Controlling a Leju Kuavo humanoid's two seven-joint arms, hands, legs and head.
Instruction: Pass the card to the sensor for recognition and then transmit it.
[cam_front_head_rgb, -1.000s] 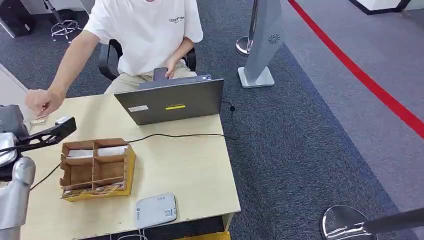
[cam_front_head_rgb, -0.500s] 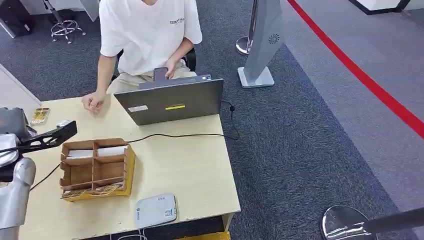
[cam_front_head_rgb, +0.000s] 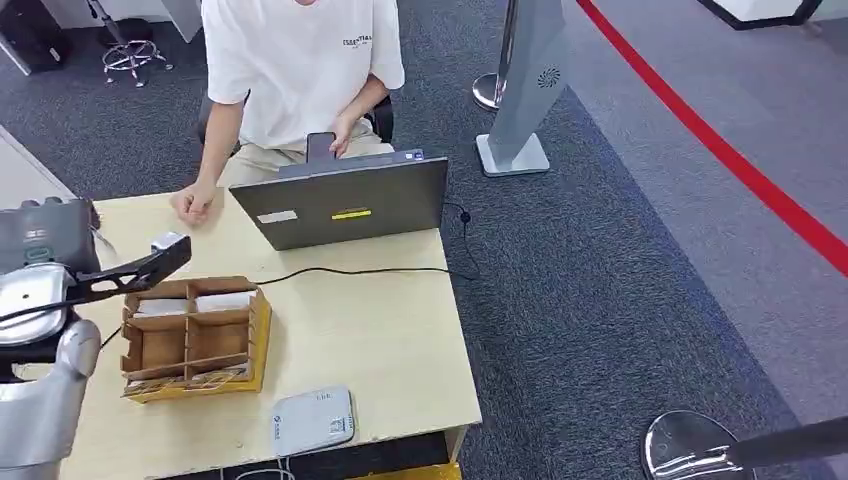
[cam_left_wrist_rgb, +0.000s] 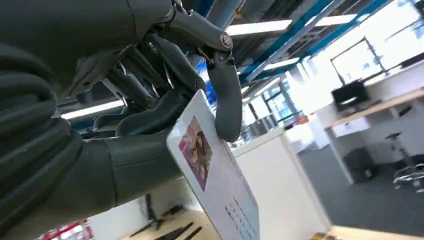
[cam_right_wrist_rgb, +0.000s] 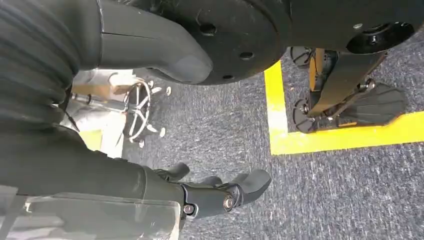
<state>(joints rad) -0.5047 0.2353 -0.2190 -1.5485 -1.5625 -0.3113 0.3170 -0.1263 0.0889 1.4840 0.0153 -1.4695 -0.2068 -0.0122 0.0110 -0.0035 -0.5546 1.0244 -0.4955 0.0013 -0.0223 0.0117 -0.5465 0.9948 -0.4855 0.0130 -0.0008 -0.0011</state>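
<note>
My left hand (cam_front_head_rgb: 45, 268) is raised over the table's left side, beside the cardboard divider box. It pinches a white card (cam_left_wrist_rgb: 215, 180) with a small picture and printed lines between the thumb and a dark finger (cam_left_wrist_rgb: 225, 95). From the head view the card (cam_front_head_rgb: 168, 244) shows nearly edge-on, jutting toward the laptop. The sensor (cam_front_head_rgb: 313, 421), a flat white reader with a blue mark, lies at the table's front edge, well in front of the held card. My right hand (cam_right_wrist_rgb: 217, 192) hangs beside my body over the grey carpet, fingers loosely apart and holding nothing.
A cardboard divider box (cam_front_head_rgb: 192, 335) on a yellow base holds white and gold cards. A grey laptop (cam_front_head_rgb: 340, 200) stands at the table's back, with a black cable (cam_front_head_rgb: 350, 270) running across. A seated person rests a hand (cam_front_head_rgb: 195, 205) near the laptop. The table edge (cam_front_head_rgb: 465, 330) drops off on the right.
My left hand has moved right with the card, now near the box's back corner. The person's hand drew back from the table's far left to rest by the laptop.
</note>
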